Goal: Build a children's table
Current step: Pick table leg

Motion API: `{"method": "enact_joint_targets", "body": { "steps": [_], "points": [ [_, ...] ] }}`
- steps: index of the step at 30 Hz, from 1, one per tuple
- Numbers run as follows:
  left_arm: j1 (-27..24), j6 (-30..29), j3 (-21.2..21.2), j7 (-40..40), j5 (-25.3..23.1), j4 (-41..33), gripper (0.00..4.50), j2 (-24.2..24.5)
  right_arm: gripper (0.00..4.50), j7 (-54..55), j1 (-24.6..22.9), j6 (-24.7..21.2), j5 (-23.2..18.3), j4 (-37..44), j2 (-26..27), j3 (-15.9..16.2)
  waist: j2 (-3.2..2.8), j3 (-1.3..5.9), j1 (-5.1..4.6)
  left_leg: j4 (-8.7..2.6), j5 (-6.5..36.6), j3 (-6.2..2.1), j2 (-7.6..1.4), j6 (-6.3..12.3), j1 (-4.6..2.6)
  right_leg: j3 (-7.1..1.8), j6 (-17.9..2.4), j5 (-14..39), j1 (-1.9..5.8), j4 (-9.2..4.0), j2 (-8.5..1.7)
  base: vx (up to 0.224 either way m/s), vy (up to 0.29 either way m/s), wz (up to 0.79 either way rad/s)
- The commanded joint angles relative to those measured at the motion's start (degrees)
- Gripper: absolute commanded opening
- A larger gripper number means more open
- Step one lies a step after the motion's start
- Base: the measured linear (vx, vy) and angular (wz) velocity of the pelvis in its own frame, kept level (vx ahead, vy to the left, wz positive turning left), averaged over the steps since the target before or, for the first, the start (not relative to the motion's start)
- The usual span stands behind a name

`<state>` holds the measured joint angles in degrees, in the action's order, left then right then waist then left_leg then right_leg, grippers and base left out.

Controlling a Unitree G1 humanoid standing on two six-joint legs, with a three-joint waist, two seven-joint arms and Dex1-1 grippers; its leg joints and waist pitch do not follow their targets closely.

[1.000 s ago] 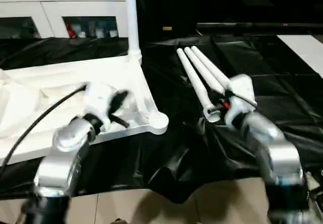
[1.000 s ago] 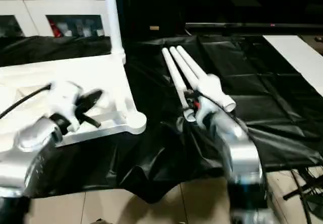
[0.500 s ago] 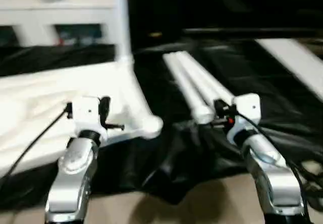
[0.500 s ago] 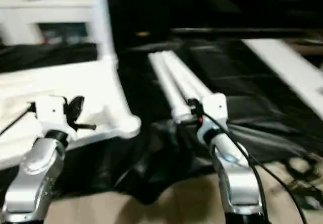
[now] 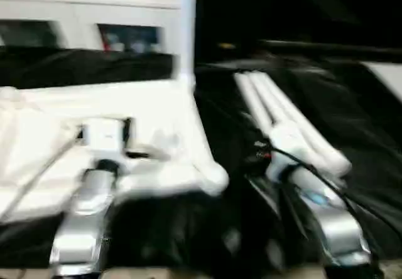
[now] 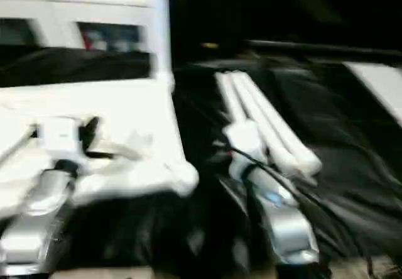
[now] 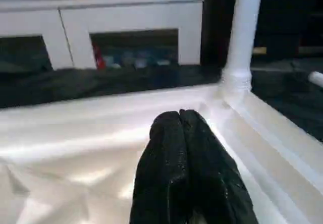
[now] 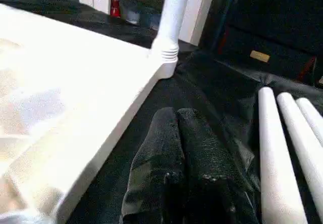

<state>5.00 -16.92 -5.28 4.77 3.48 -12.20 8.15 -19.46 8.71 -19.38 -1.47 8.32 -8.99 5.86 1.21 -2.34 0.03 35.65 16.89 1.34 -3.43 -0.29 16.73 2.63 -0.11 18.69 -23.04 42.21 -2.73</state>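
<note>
From the head cam I see the white plastic ribbed table top (image 5: 157, 122) lying underside-up on black plastic sheeting (image 5: 352, 122), one white tapered tube leg (image 5: 186, 27) upright in its far corner socket, three loose white tube legs (image 5: 282, 119) just beside it on the right; I can't read any writing. My wrist cams add what the head cam blurs: left gripper (image 7: 179, 120) over the top w/ fingers pressed together, holding nothing; right gripper (image 8: 176, 120) likewise closed and empty over the sheeting btwn top and loose legs; the left one also shows a white glass-door cabinet (image 7: 121, 19).

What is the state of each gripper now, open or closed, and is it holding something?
Left gripper: closed, holding nothing, above the white plastic table top.
Right gripper: closed, holding nothing, beside the three loose white tube legs.
</note>
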Motion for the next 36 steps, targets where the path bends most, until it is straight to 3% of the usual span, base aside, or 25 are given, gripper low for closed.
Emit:
{"method": "enact_joint_targets", "body": {
  "steps": [1,2,3,4,5,6,7,8,9,10,11,12,13,14,16,17,21,22,24,26,27,33,36],
  "points": [
    [0.1,-1.0,0.8,0.1,0.9,-0.1,0.00,-1.3,0.03,-0.1,-0.6,-0.4,-1.2,-0.4,-0.2,-2.3,1.21,2.64,-0.62,-4.66,-6.0,-0.67,-5.96,21.55,-2.71,-4.23,0.0,-11.2,-0.04,-6.86,-3.52,0.155,-0.073,0.05],
    [-0.1,-1.5,0.9,0.0,0.8,0.1,0.00,-1.2,0.03,-0.3,-0.8,0.0,-1.4,-0.3,-0.2,-2.4,4.08,2.94,2.21,3.89,0.9,3.79,1.50,14.80,3.48,-11.64,0.3,-6.1,7.10,-12.57,-7.30,0.160,-0.059,0.35],
    [-0.3,-1.8,1.1,0.0,0.4,0.4,0.00,-1.0,0.03,-0.3,-1.0,0.3,-1.8,-0.2,-0.3,-2.5,3.16,2.80,2.47,5.39,-1.9,2.19,-0.73,8.16,4.40,-13.22,-6.1,-17.0,7.92,-11.04,-9.86,0.160,-0.059,0.35],
    [-0.3,-1.8,1.1,0.0,0.4,0.4,0.00,-1.0,0.03,-0.3,-1.0,0.3,-1.8,-0.2,-0.3,-2.5,3.24,3.15,2.21,4.72,-7.1,1.73,-1.13,4.93,5.07,-11.78,-6.6,-30.0,8.39,-8.82,-8.56,0.146,-0.047,0.27],
    [-0.5,-2.0,1.2,0.1,0.4,0.5,0.00,-1.0,0.03,-0.3,-1.0,0.0,-2.0,-0.2,-0.4,-2.5,2.32,3.54,2.51,3.00,-13.7,1.84,-1.76,0.53,5.33,-9.32,-5.9,-53.8,8.84,-6.56,-7.13,0.080,-0.035,0.01],
    [-0.7,-2.0,1.2,0.3,0.6,0.5,0.00,-1.1,0.03,-0.1,-0.9,-0.4,-1.9,-0.4,-0.5,-2.5,0.84,3.58,2.65,-0.42,-19.7,1.94,-3.44,-0.42,5.90,-7.29,-5.6,-66.6,7.82,-5.05,-4.76,0.080,-0.035,0.01],
    [-0.7,-2.0,1.2,0.4,0.7,0.5,0.00,-1.1,0.03,0.0,-0.8,-0.4,-1.9,-0.5,-0.5,-2.5,-0.43,3.53,2.59,-1.72,-21.6,1.94,-4.56,-0.68,5.46,-5.98,-5.6,-65.2,6.89,-5.06,-3.87,0.000,0.000,0.00],
    [-1.0,-1.9,1.3,0.6,0.7,0.4,0.00,-1.0,0.03,0.1,-0.7,-0.4,-1.7,-0.7,-0.7,-2.5,-1.57,3.54,2.05,-1.65,-21.0,1.18,-7.76,-0.96,4.61,-4.49,-6.6,-51.1,5.62,-4.80,-2.62,0.000,0.000,0.00],
    [-1.0,-1.8,1.4,0.6,0.7,0.4,0.00,-1.0,0.03,0.2,-0.7,-0.4,-1.7,-0.8,-0.7,-2.6,-1.73,3.28,1.76,-1.90,-17.1,0.65,-9.98,-1.21,3.16,-4.22,-9.2,-34.9,4.34,-5.93,-3.58,0.000,0.000,0.00],
    [-1.3,-1.8,1.5,1.3,0.9,0.2,0.00,-0.8,0.03,0.3,-0.7,-0.6,-1.9,-0.9,-0.7,-2.8,-1.70,3.02,1.64,-2.49,-11.0,1.19,-10.07,-1.44,2.91,-4.25,-12.1,-24.5,4.64,-7.26,-4.35,0.000,0.000,0.00],
    [-1.3,-1.7,1.6,1.6,0.8,0.2,0.00,-0.6,0.03,0.3,-0.7,-0.6,-1.9,-0.9,-0.7,-2.8,-1.69,2.60,1.84,-2.85,-7.1,1.67,-9.98,-1.61,2.85,-4.34,-13.2,-20.4,4.48,-7.87,-4.62,0.000,0.000,0.00],
    [-1.4,-1.7,1.8,2.1,0.7,0.2,0.00,-0.3,0.03,0.3,-0.7,-0.6,-1.9,-1.0,-0.7,-3.0,-1.06,2.04,1.98,-3.46,0.2,2.89,-9.55,-2.04,2.90,-4.79,-14.2,-13.3,4.66,-8.86,-4.92,0.000,0.000,0.00],
    [-1.4,-1.6,1.9,2.3,0.7,0.1,0.00,-0.1,0.03,0.4,-0.6,-0.6,-1.9,-1.1,-0.7,-3.0,-0.78,1.87,2.05,-3.71,2.8,3.44,-9.38,-2.12,2.84,-4.91,-14.2,-9.7,4.70,-9.26,-4.98,0.000,0.000,0.00],
    [-1.4,-1.9,2.1,2.9,0.9,0.2,0.00,0.5,0.03,0.7,-0.5,-1.0,-1.8,-1.2,-0.6,-3.2,-0.38,1.33,2.15,-4.44,8.8,4.58,-9.28,-2.45,2.50,-5.14,-13.0,2.0,4.21,-10.45,-5.12,-0.051,0.013,0.11],
    [-1.0,-1.8,2.4,4.1,0.9,0.5,0.00,1.6,0.03,1.1,-0.2,-1.1,-1.3,-1.6,-0.8,-2.9,-0.33,0.82,2.08,-4.92,12.6,4.81,-9.29,-2.98,2.17,-5.17,-11.6,10.5,3.69,-11.16,-5.25,-0.025,0.006,0.06],
    [-0.9,-1.6,2.3,4.5,0.9,0.6,0.00,2.0,0.03,1.1,-0.1,-1.1,-1.1,-1.8,-0.8,-2.8,-0.59,1.05,1.95,-5.11,13.7,4.73,-9.47,-3.85,2.26,-5.20,-9.8,14.7,3.43,-11.39,-5.43,0.000,0.000,0.00],
    [-0.6,-1.5,2.6,7.8,2.0,0.8,0.00,3.8,0.03,1.6,0.3,-1.4,-1.0,-2.3,-0.7,-2.8,-0.93,1.35,1.82,-5.33,11.0,4.65,-9.50,-3.86,2.88,-5.12,-9.8,8.2,3.55,-10.77,-5.28,0.000,0.000,0.00],
    [-0.6,-1.1,2.8,9.3,2.7,0.7,0.00,4.3,0.03,2.0,0.5,-2.3,-1.0,-2.4,-0.6,-3.0,-1.16,1.46,1.82,-5.25,10.5,4.73,-9.42,-3.77,2.94,-5.17,-10.0,6.8,3.56,-10.69,-5.25,0.000,0.000,0.00],
    [-1.0,0.7,4.3,14.0,4.0,0.1,0.00,6.0,0.03,3.0,1.6,-5.3,-1.6,-3.2,-0.4,-4.3,-1.03,1.62,1.97,-5.04,7.8,4.90,-9.29,-3.06,3.18,-5.29,-10.5,4.1,3.77,-10.52,-5.33,0.000,0.000,0.00],
    [-1.0,0.9,5.2,17.1,5.3,0.0,0.00,6.9,0.36,2.7,2.6,-7.9,-3.6,-3.6,-0.2,-5.8,-1.17,1.81,2.04,-4.97,5.6,4.94,-9.25,-2.66,3.25,-5.23,-11.2,1.1,3.96,-10.19,-5.23,0.000,0.000,0.00],
    [-0.9,0.7,5.4,18.2,6.0,0.1,0.33,7.1,0.39,2.3,3.1,-8.9,-4.6,-3.7,-0.1,-6.4,-1.12,1.89,2.01,-4.89,4.0,5.01,-9.29,-2.44,3.36,-5.12,-11.7,-1.6,4.11,-9.86,-5.15,0.000,0.000,0.00],
    [1.3,-2.2,7.5,26.3,9.3,2.1,0.75,9.9,0.90,3.6,8.0,-15.4,-3.3,-4.9,-3.2,-8.1,-1.28,2.39,2.00,-4.27,-2.9,5.45,-9.02,-1.74,3.64,-4.86,-12.9,-11.8,4.57,-9.01,-4.84,0.000,0.000,0.00],
    [0.9,-3.0,9.8,32.0,11.2,1.3,0.95,12.0,1.20,4.7,11.5,-20.7,-2.9,-5.1,-5.2,-10.0,-1.29,2.41,2.05,-4.35,-3.3,5.62,-9.08,-1.75,3.58,-4.78,-13.1,-12.5,4.47,-8.89,-4.74,0.000,0.000,0.00]
  ]
}}
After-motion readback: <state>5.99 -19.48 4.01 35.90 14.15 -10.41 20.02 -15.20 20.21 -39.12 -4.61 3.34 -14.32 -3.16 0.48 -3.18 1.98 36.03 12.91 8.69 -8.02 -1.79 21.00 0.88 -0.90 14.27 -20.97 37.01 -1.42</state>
